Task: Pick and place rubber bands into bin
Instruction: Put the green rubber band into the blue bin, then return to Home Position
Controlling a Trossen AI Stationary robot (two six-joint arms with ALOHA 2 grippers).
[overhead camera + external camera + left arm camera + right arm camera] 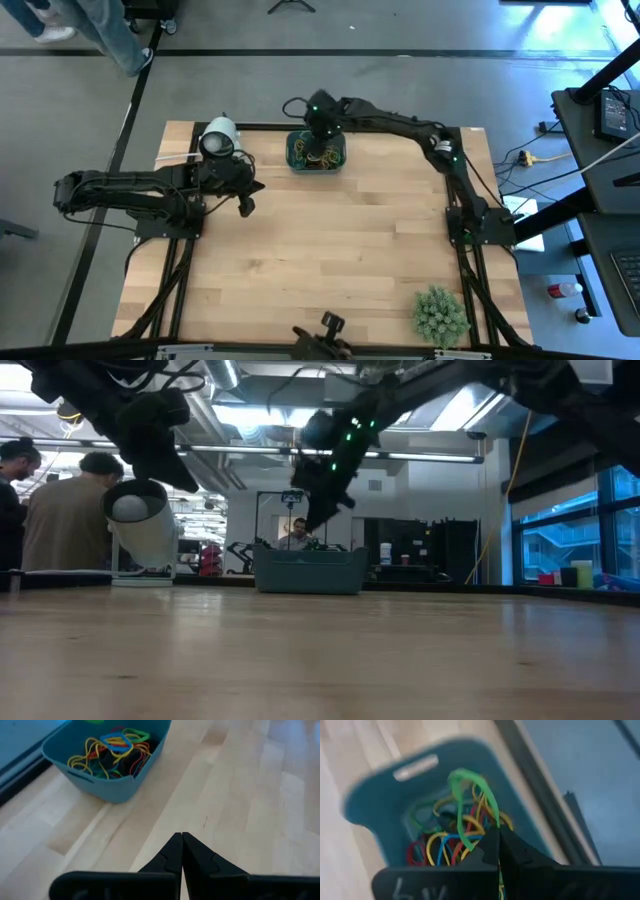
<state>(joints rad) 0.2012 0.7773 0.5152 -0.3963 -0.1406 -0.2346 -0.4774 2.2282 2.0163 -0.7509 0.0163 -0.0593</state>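
Surface: A light wooden surface (330, 260) carried the scene, with both arms reaching in from its sides.

Bin: The teal-blue bin (316, 153) stood at the far edge of the surface, near the middle, upright on its base. In the low view it showed as a low-walled tray (309, 571) on the far side.

Rubber bands: A tangled heap of rubber bands (114, 751) lay inside the bin, in yellow, orange, red, blue and green. None could be seen loose on the wood in the high view.

Right claw: The right claw (499, 837) hung directly over the bin, above its open top as seen in the low view (318, 510). Its fingers were pressed together on a green rubber band (470, 795), which looped up from the fingertips over the heap in the bin.

Left claw: The left claw (182, 840) was over bare wood at the left side, well apart from the bin. Its fingers met at the tips with nothing between them.

White roll: A white cylindrical object (218, 137) lay at the far left of the surface, just beside the left arm's wrist.

Plant: A bushy green spiky plant (439, 313) stood near the front right corner.

Room: Two people (70, 510) stood beyond the surface at the left in the low view, and another person (296, 535) sat farther back, behind the bin.
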